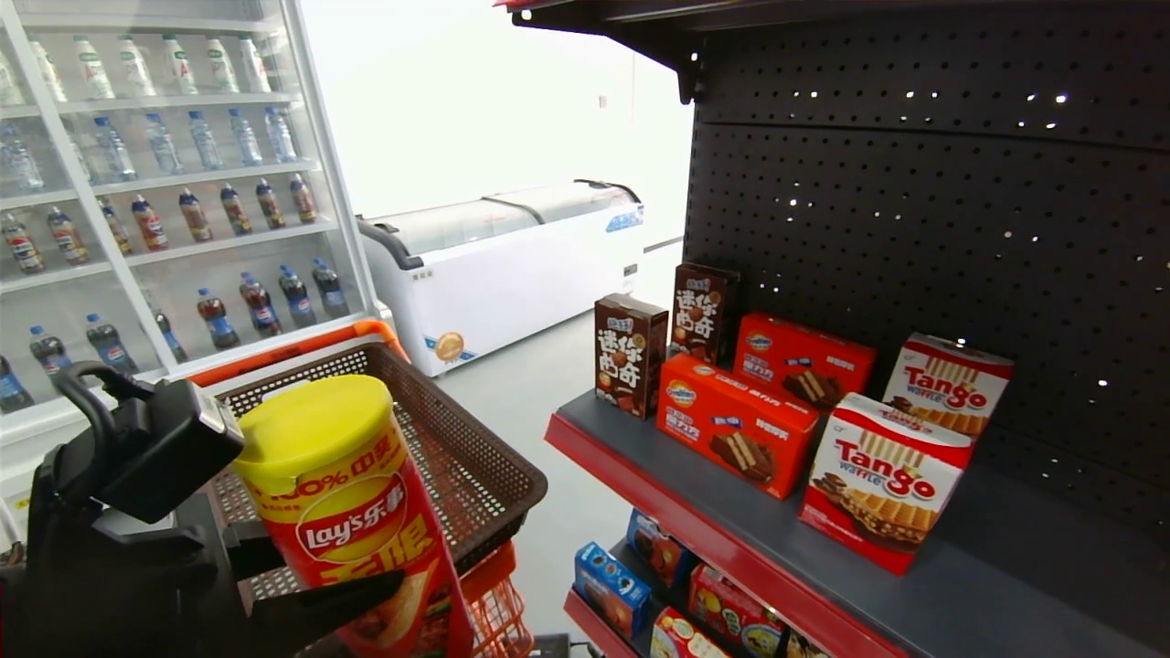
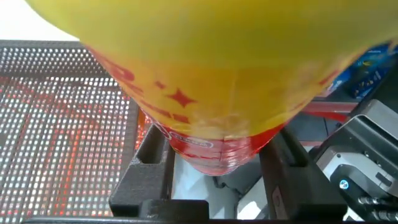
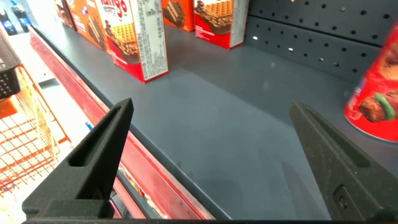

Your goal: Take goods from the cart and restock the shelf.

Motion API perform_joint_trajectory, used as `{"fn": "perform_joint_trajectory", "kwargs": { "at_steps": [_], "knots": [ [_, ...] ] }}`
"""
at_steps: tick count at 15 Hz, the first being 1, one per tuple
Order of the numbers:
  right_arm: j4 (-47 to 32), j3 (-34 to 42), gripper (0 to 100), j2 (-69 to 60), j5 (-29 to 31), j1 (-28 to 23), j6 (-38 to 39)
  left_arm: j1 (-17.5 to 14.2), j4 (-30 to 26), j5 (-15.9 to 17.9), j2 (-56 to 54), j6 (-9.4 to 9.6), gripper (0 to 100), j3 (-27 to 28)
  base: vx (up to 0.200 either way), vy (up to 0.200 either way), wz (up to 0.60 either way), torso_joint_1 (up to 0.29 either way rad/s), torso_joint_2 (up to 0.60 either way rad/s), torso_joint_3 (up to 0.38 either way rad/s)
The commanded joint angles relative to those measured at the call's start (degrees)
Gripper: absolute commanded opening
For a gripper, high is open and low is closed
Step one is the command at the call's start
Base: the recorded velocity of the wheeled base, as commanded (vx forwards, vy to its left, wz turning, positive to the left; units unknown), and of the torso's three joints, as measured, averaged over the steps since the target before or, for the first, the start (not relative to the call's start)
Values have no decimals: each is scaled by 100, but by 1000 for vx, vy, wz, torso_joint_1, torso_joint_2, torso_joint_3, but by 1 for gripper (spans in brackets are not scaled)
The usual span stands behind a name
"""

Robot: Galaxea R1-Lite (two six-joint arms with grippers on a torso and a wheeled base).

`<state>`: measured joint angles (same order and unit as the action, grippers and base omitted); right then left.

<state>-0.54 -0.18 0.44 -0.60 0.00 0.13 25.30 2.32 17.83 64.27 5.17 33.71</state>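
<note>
Dark shelf [image 1: 960,567] on the right, brown cart [image 1: 494,457] at left. Above the cart, chip can [image 1: 343,493] — clamped low down by left gripper [image 1: 311,571]. Probably light, stiff, slick, crushable — best held mid-body. Right gripper [image 3: 211,115] spread wide over bare shelf.

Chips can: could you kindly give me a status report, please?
Left gripper shut on chips can, over cart basket. Right gripper open above bare shelf. Nothing blocking; red canister off to one side.
</note>
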Motion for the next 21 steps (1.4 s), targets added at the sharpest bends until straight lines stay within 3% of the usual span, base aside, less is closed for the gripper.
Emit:
{"fn": "perform_joint_trajectory", "kwargs": {
  "at_steps": [1, 7, 11, 17, 21],
  "knots": [
    [1, 1, 100, 9, -2, 0, -5, -7, 6, -8, 24, 2, 0, 4, 0, 0, -600, -17, -2, 2],
    [1, 1, 100, 9, -2, 0, -5, 107, 14, -87, 59, 2, 0, 233, 0, 0, -600, 4, 7, 5],
    [1, 1, 100, 9, -2, 0, -5, 617, 14, -201, 481, 2, 0, 901, 0, 0, -600, 1, 5, 5],
    [1, 1, 100, 9, -2, -9, -5, 766, 6, -263, 516, 2, 0, 901, 0, 0, -600, 2, 2, 2],
    [1, 1, 100, 9, -2, 0, -5, 766, 6, -289, 490, 2, 0, 857, 0, 0, 0, 0, 0, 0]
  ]
}}
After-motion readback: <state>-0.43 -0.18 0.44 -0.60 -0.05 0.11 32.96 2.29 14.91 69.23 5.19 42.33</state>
